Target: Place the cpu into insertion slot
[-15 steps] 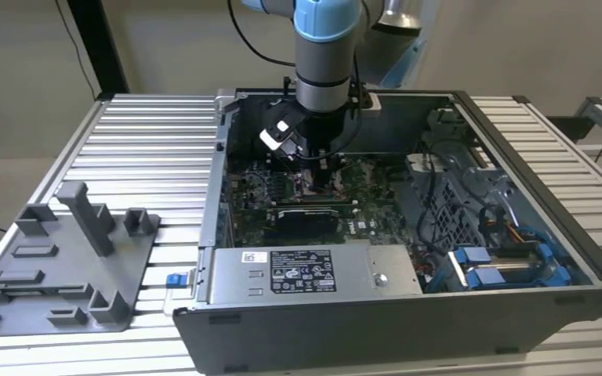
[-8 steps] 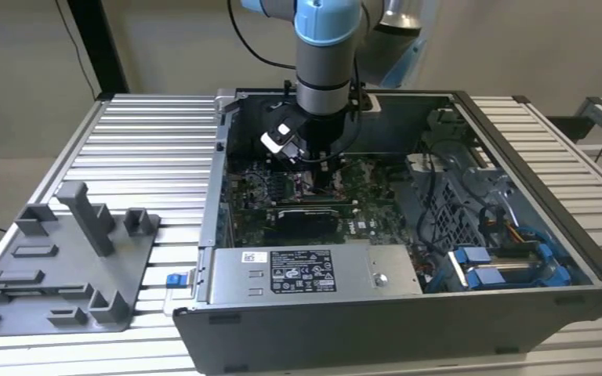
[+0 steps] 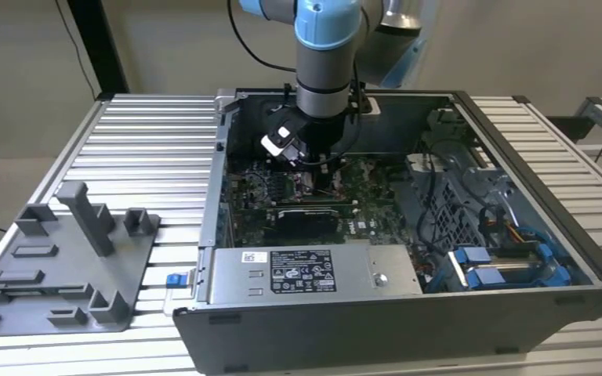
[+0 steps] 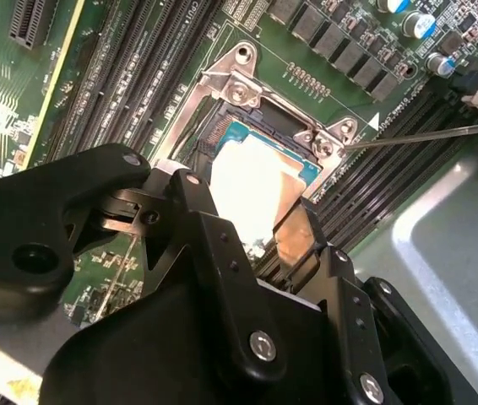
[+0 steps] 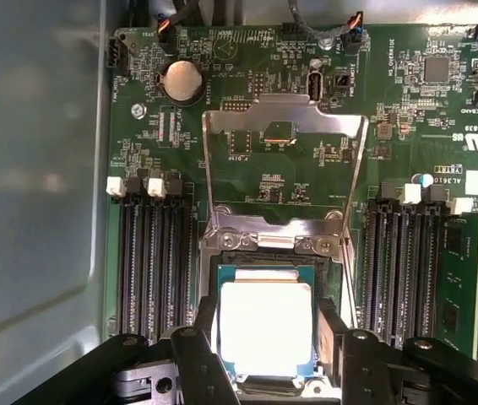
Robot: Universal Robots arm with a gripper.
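In both wrist views the cpu [image 5: 266,329] [image 4: 247,181], a small square chip with a bright silver face and a green rim, lies low inside the insertion slot [image 5: 268,240] [image 4: 247,89]. The slot's metal lid [image 5: 283,114] is swung up and open, and its thin wire lever [image 4: 433,133] sticks out to one side. My gripper [image 5: 266,316] [image 4: 241,201] straddles the chip, with a black finger against each of two opposite edges, so it is shut on it. In the exterior view the gripper [image 3: 317,176] reaches down into the open computer case [image 3: 552,301] over the green board.
Black memory slots [image 5: 150,261] [image 5: 399,261] run close along both sides of the socket. A coin battery [image 5: 181,82] sits beyond the lid. A grey labelled box [image 3: 312,270] and blue brackets [image 3: 489,266] fill the case's near side. A grey fixture tray [image 3: 60,266] lies on the table.
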